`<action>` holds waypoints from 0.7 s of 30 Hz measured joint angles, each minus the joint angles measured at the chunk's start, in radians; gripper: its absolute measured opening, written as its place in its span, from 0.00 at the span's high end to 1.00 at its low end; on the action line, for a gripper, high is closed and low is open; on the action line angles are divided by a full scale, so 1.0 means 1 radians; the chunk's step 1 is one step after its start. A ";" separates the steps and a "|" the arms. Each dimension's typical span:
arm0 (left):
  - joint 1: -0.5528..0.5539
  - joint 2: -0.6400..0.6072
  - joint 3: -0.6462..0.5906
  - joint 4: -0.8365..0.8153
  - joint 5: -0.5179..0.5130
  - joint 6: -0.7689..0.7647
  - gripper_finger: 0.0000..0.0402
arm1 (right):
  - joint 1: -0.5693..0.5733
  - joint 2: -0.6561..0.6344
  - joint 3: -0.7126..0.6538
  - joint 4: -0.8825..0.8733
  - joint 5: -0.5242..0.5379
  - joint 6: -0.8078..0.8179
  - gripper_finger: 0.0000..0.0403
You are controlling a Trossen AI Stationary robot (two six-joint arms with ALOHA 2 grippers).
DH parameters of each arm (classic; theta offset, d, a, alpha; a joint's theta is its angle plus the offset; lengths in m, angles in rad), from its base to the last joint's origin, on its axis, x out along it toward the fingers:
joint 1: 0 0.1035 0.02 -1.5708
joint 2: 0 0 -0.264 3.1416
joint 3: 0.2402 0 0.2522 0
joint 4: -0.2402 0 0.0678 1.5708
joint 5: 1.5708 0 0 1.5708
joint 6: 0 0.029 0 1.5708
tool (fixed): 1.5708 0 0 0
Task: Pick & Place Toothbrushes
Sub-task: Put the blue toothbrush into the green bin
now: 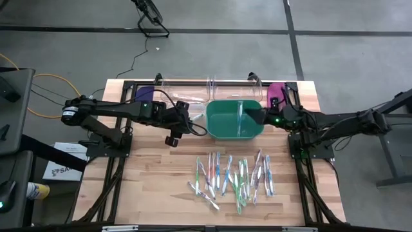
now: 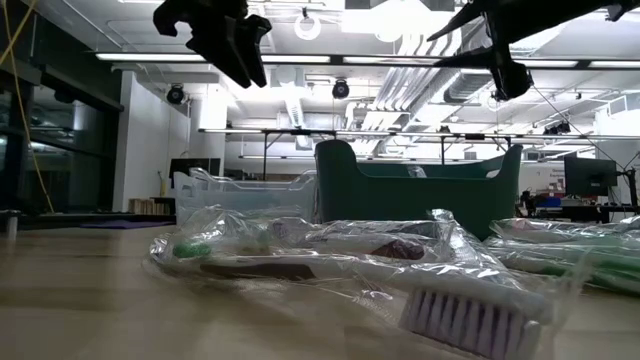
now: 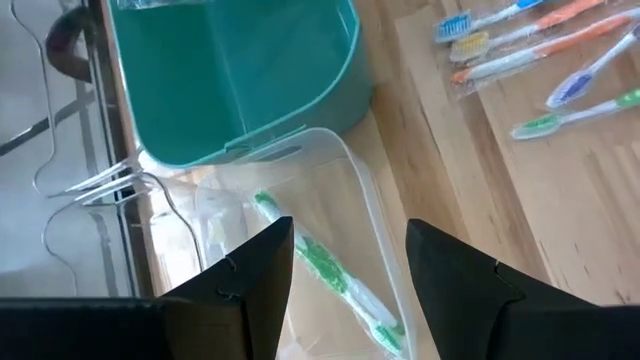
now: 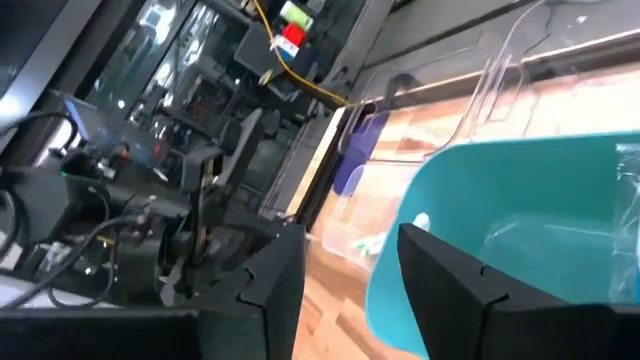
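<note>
Above the worktable, we hold our left gripper [image 3: 345, 270] with its fingers parted and empty, directly over a clear bin [image 3: 375, 215] where one green wrapped toothbrush [image 3: 325, 270] lies; the teal tub [image 1: 235, 118] sits just beyond it. Our right gripper [image 4: 350, 275] hovers at that tub's far rim, fingers apart, nothing between them that we can see. The remaining toothbrushes [image 1: 233, 175] lie scattered on the wood well in front of both grippers. We judge them light, stiff and slippery in crinkling wrap; best pinched across the mid-handle.
</note>
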 joint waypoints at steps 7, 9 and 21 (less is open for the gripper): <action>0.000 0.032 0.000 0.021 0.087 0.008 0.53 | 0.036 -0.001 0.000 -0.001 -0.015 -0.029 0.66; 0.000 0.046 0.000 0.021 0.087 0.006 0.53 | 0.044 0.000 0.000 -0.014 -0.019 -0.017 0.67; 0.000 0.081 0.000 0.041 0.096 -0.079 0.53 | -0.011 0.087 0.000 -0.157 0.104 0.064 0.77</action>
